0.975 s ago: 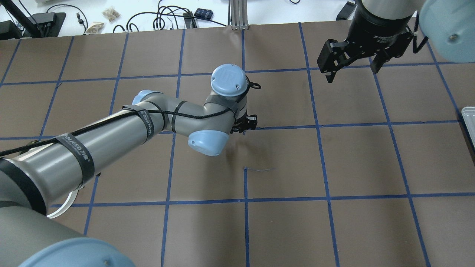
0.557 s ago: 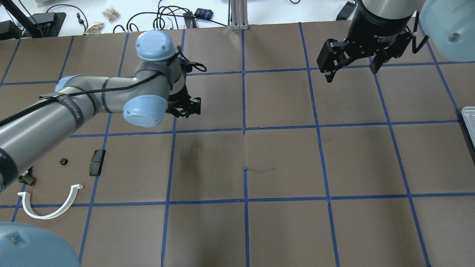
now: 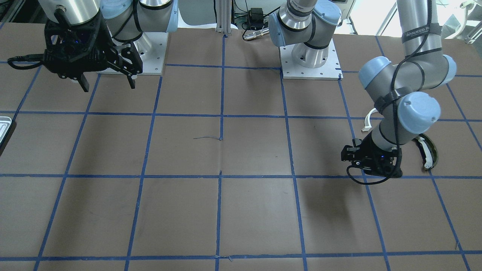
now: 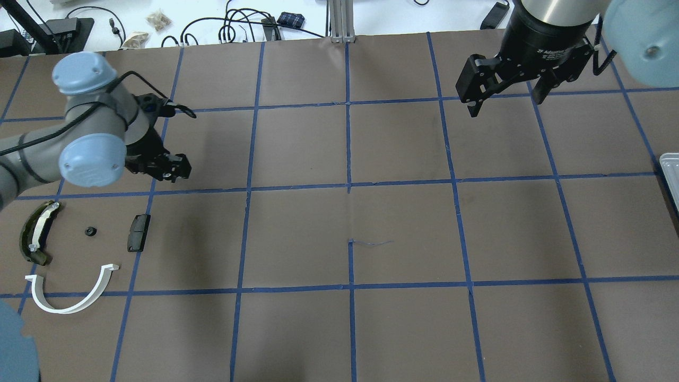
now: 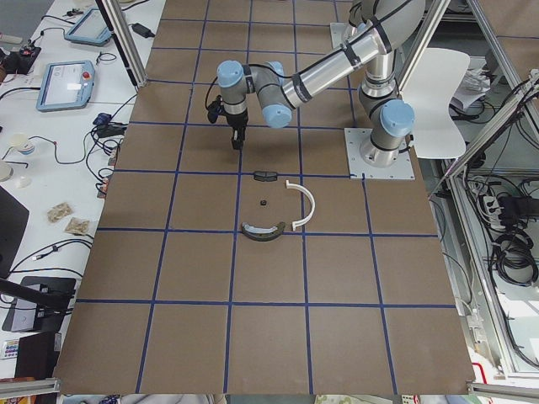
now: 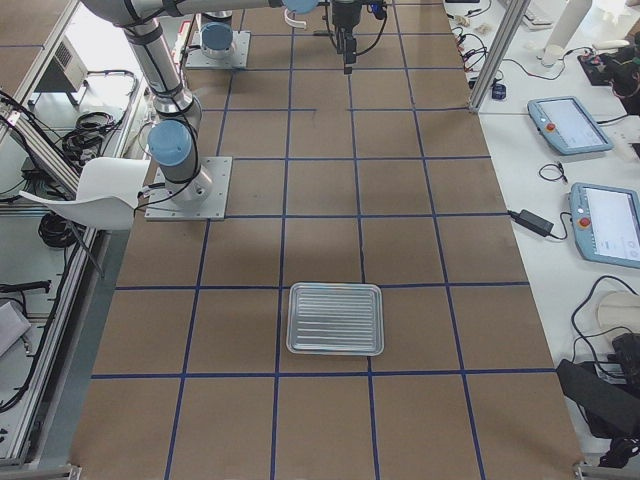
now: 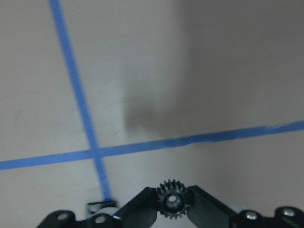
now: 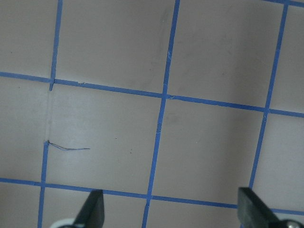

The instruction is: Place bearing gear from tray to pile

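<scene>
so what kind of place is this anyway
Most likely a robotics lab work cell: a left arm and right arm bolted to a table gridded with blue tape, with teach pendants and cables on the side benches.

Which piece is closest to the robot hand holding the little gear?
The black rectangular block at the blue tape line. The tiny round part, olive curved piece and white half-ring lie farther from the left gripper holding the gear.

brown table (image 4: 403, 329) | blue tape grid (image 4: 350, 289) | white side bench (image 6: 510, 150) | white chair (image 5: 442, 101) | even light
</scene>
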Action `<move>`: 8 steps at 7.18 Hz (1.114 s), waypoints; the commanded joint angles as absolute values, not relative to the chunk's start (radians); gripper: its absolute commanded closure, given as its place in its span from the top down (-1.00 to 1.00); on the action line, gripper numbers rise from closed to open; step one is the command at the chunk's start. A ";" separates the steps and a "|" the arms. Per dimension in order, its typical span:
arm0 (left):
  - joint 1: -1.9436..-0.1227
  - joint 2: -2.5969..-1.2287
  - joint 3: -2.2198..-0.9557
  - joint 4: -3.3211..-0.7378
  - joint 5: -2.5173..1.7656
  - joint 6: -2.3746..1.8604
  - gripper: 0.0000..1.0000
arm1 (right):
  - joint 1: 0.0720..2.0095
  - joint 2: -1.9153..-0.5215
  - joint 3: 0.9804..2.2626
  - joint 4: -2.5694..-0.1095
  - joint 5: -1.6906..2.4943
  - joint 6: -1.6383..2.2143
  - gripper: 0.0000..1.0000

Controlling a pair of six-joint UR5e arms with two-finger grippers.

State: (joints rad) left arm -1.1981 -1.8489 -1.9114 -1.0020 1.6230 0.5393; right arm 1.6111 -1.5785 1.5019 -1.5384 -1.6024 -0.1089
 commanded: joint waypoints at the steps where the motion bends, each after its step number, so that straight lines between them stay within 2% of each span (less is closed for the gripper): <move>1: -0.980 -1.844 -1.956 -0.994 1.612 0.751 -1.00 | 1.609 -1.578 1.502 -1.537 -1.605 -0.109 1.00; 5: -0.927 -1.878 -2.014 -0.909 1.583 0.789 -0.95 | 1.606 -1.578 1.502 -1.537 -1.609 -0.110 1.00; 8: -0.927 -1.913 -2.016 -0.891 1.586 0.787 -0.80 | 1.601 -1.578 1.500 -1.537 -1.606 -0.110 1.00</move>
State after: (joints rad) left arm -0.9268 -1.9015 -2.0152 -0.8968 1.5852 0.7885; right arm 1.6022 -1.5774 1.5014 -1.5381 -1.6068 -0.1104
